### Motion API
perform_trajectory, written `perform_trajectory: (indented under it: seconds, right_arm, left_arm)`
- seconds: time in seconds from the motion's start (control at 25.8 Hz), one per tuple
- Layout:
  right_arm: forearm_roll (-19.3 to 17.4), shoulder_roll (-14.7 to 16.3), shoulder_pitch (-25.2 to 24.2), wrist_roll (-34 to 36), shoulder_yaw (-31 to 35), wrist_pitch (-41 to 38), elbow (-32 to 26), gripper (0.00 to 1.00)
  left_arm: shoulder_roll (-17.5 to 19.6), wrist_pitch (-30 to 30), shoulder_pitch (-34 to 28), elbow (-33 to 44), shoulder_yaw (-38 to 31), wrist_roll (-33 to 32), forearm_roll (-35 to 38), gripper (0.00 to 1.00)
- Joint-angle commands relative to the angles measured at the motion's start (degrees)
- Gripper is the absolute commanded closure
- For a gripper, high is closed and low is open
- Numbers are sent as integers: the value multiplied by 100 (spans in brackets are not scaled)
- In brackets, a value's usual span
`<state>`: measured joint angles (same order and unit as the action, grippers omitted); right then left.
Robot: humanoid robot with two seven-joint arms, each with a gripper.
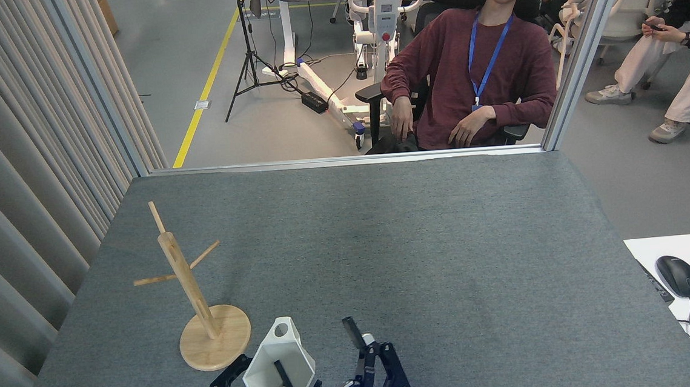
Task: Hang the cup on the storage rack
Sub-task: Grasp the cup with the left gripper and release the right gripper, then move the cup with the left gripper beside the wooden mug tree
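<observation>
- White hexagonal faceted cup [279, 368] sits just right of the light bamboo mug tree [197, 301]; one finger inside it, the dark gripper [309, 378] grips its wall.
- The left gripper holds the cup; lift and aim the tab hole onto a peg.

Rack: the storage rack [197, 301] stood on the table [421, 243] at eight o'clock.
Cup: the cup [279, 361] sat at six o'clock, just right of the rack's base.
Person: a person [470, 69] sat beyond the table's twelve o'clock edge.
Mouse: a mouse [678, 276] lay off at four o'clock.
</observation>
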<state>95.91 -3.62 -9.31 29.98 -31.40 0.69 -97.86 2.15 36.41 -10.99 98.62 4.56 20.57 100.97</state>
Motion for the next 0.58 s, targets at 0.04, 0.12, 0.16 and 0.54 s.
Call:
perform_trajectory:
  seconds: [0.04,0.12,0.16,0.54]
  right_arm:
    - [-1461,-60,395,-54,1444,502,-76,2]
    - [-1927,-16,466,-414,2375,722,109,2]
    - [-1839,63,386,-660,2648,757,285,2]
    - [-670,1136,-1433,-379,3201,432,399,2]
  left_arm:
    - [-13,-64,-61,0,-34,17,2,47]
    - [-4,-161,-69,8,-78,17,-16,47]
    - [-4,-196,-78,17,-139,26,-33,47]
    - [-39,-477,-395,17,-2231,34,10,47]
